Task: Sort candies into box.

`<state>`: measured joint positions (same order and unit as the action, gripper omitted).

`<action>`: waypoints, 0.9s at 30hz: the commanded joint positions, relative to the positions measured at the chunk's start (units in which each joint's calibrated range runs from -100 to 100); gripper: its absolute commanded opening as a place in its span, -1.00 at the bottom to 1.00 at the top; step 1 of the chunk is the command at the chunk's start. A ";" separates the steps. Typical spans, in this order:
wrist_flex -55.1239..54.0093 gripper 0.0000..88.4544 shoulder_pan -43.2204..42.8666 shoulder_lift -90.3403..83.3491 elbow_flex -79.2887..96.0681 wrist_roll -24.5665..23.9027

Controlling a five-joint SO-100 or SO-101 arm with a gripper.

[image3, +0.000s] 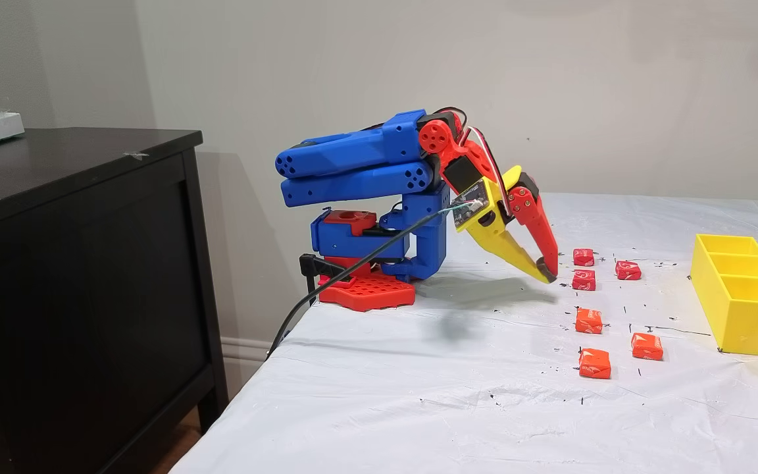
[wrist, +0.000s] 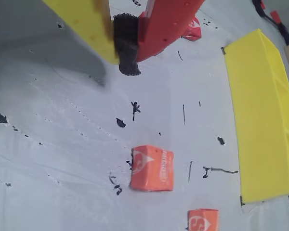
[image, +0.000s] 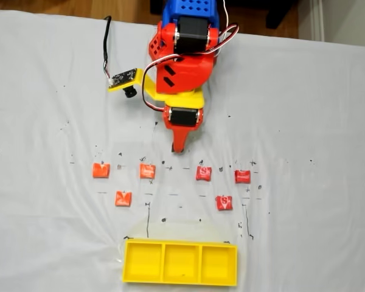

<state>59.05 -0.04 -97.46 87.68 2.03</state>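
Gripper (image3: 545,273) pressed together, holding nothing — yellow and red fingers meeting at a dark pad, tips poised just above the white cloth (image: 42,109); in the wrist view, entering from the top edge (wrist: 127,57). In the top-down fixed view, tip (image: 179,148) at centre frame, above the row of candies.

Six candies loose on the cloth, none in the box. Top-down fixed view: three orange-red ones left of centre (image: 101,170) (image: 147,171) (image: 123,198), three deeper red ones right of centre (image: 203,173) (image: 242,176) (image: 224,202), each well apart from its neighbours. Wrist view: one orange-red candy (wrist: 151,168) in the lower middle, another cut by the bottom edge (wrist: 202,221), a deeper red one peeking past the red finger at the top (wrist: 192,30).

Yellow box (image: 123,267) at the bottom centre of the top-down fixed view, three compartments in a row, all bare; along the right edge in the wrist view (wrist: 255,120); far right in the side fixed view (image3: 741,322).
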 commanded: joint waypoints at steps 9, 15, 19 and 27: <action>7.63 -1.00 -2.23 36.65 -37.29 -0.49; 9.43 -1.00 -6.39 38.68 -41.66 -0.05; 9.84 -1.00 -9.56 43.18 -45.49 -0.93; 10.01 -1.00 -15.81 45.55 -47.67 -1.37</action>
<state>69.76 -13.77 -52.79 44.91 1.10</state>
